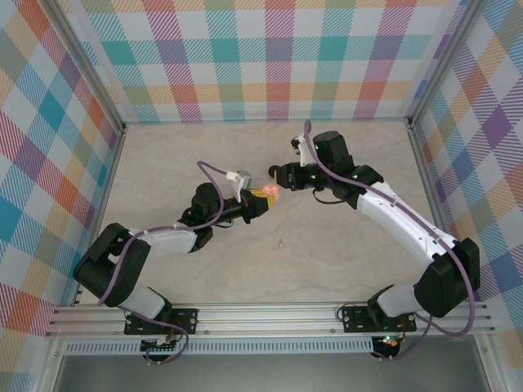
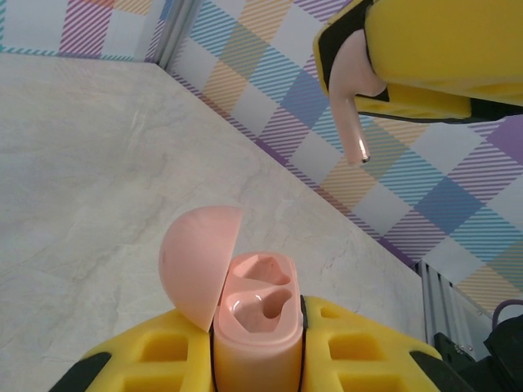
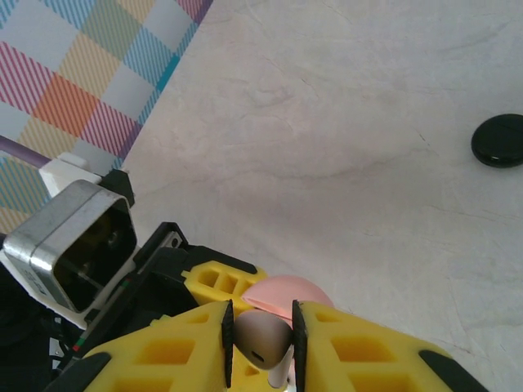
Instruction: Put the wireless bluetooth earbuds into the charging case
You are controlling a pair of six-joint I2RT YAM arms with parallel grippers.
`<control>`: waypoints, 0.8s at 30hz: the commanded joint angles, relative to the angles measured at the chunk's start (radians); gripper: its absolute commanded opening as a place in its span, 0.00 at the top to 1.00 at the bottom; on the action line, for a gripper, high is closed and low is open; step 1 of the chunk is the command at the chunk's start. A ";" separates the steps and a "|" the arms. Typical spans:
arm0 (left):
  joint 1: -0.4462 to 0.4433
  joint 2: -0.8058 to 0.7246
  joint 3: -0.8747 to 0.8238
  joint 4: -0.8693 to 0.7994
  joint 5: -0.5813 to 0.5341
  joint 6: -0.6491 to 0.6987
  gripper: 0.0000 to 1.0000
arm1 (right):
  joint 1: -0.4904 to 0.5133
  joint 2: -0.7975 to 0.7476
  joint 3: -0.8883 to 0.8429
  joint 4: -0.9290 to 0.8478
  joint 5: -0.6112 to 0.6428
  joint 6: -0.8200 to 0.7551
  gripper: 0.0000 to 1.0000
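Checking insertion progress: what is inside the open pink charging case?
Two moulded wells in the charging case, both apparently empty, though their deepest parts are hidden. One pink earbud is outside it, gripped by the right hand.

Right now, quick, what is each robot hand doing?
The left gripper is shut on the open pink charging case.
The right gripper is shut on a pale pink earbud.

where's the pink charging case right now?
The pink case is near the middle of the table in the top view, clamped in the left gripper, lid open; the right gripper holds a pink earbud close to it.
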 commanded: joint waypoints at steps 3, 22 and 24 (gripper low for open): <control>-0.016 -0.012 0.040 0.076 0.014 -0.029 0.89 | 0.013 -0.018 0.001 0.064 -0.029 0.018 0.72; -0.029 -0.057 0.063 0.088 0.006 -0.081 0.89 | 0.017 -0.015 -0.017 0.084 -0.008 0.024 0.72; -0.030 -0.060 0.067 0.083 0.008 -0.083 0.89 | 0.017 -0.018 -0.019 0.087 -0.006 0.023 0.72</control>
